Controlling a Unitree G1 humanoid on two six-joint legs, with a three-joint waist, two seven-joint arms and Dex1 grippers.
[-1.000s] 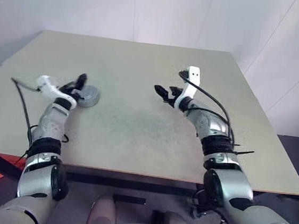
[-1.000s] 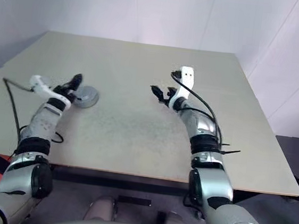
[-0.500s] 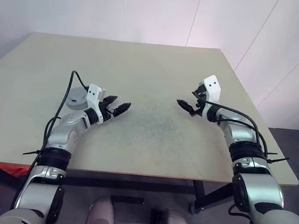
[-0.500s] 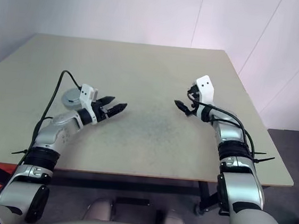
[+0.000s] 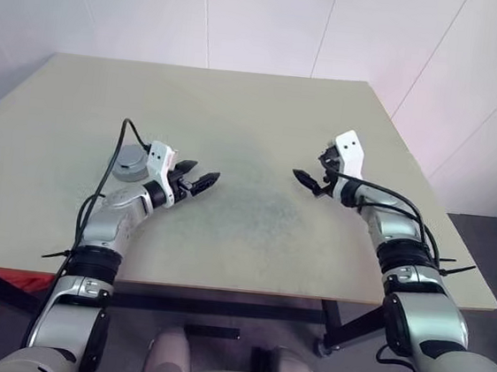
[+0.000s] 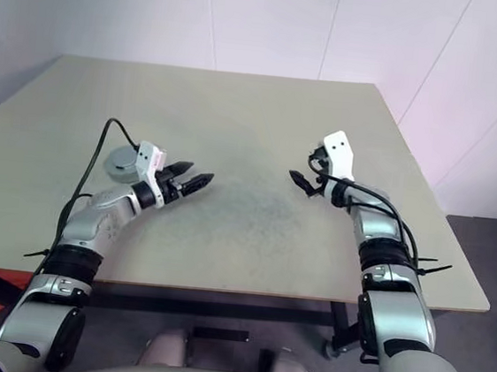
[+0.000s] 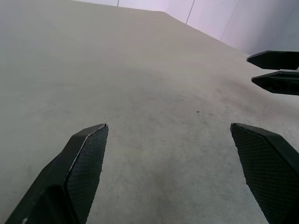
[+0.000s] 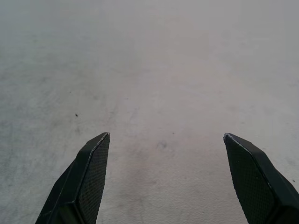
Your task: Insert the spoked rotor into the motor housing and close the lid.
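Stage: assembly looks finished | lidded motor housing (image 5: 130,162) rests on worktop (image 5: 256,116) just behind my left tool (image 5: 198,179) | left tool spread wide, empty | right tool (image 5: 308,181) spread wide, empty | left: nothing apparent

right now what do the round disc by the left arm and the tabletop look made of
The round disc: probably metal, with a grey, dully shiny top and a thick darker side; its finer detail is too small to tell. The tabletop: likely laminate or coated board, a matte beige surface with faint speckling and a scuffed darker patch in the middle, and a thin edge.
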